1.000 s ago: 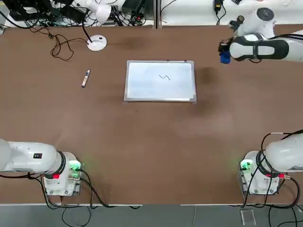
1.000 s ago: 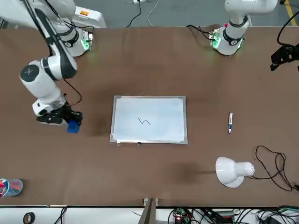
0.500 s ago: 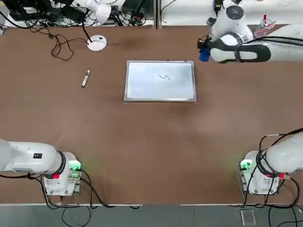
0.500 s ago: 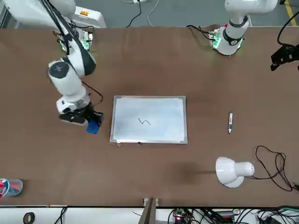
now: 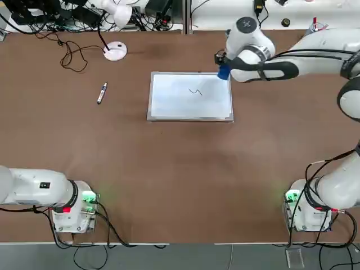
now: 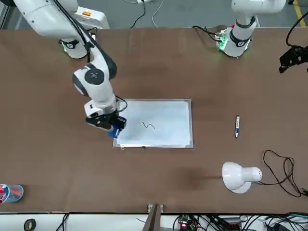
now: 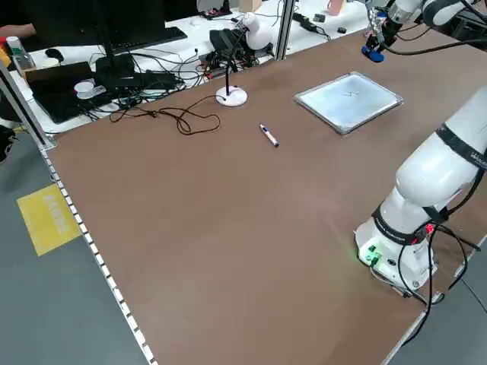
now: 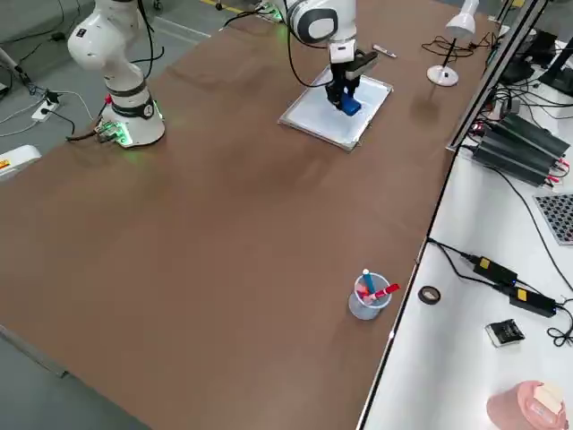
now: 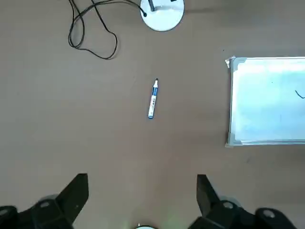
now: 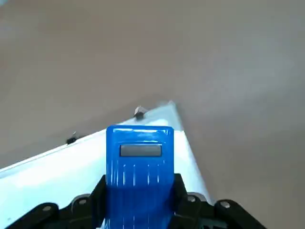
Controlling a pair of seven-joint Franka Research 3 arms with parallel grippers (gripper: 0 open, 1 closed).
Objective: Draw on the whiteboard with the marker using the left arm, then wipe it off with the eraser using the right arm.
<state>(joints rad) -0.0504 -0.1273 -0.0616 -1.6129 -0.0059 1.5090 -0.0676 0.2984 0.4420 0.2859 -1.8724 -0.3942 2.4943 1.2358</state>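
Right tool (image 5: 223, 71) carried eraser (image 6: 117, 126) over whiteboard (image 5: 185, 101) corner.

Even, bright overhead light, soft shadows on the table (image 5: 169, 169) (right wrist view blurred at its far part).

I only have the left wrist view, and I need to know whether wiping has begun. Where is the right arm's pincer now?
Observer: The right pincer is above the whiteboard, at the far corner on the robot's right. It is shut on the eraser.
Operator: My view cuts off the drawing. Is it intact?
Observer: Yes. A small squiggle shows unwiped on the board, clear of the eraser.
Operator: Is anything else on that side of the table?
Observer: A clear cup holding red and blue items stands near the table's far right edge, well away from the board.
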